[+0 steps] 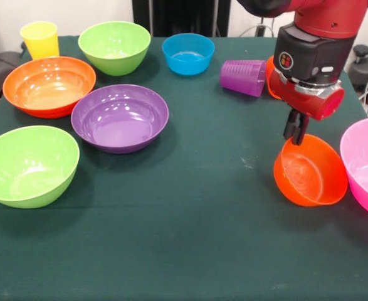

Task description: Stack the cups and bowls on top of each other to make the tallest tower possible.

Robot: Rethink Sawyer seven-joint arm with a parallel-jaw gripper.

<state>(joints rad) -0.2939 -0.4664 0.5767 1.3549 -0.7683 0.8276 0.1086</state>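
Pincer [295,128] hangs at the right of the front view under the red and black arm [315,50], its dark fingers closed on the far rim of the small orange bowl [310,170], which we see tipped up on its side with its mouth facing right and up. Just right of it sits the pink bowl [365,164], cut by the picture's edge. Behind the arm the purple cup [243,77] lies on its side on the green counter [190,232]. On the left we count the purple bowl [120,117], the large orange bowl [49,85], two lime green bowls, one near [28,164] and one far [114,47], the blue bowl [188,53] and the upright yellow cup [40,39]
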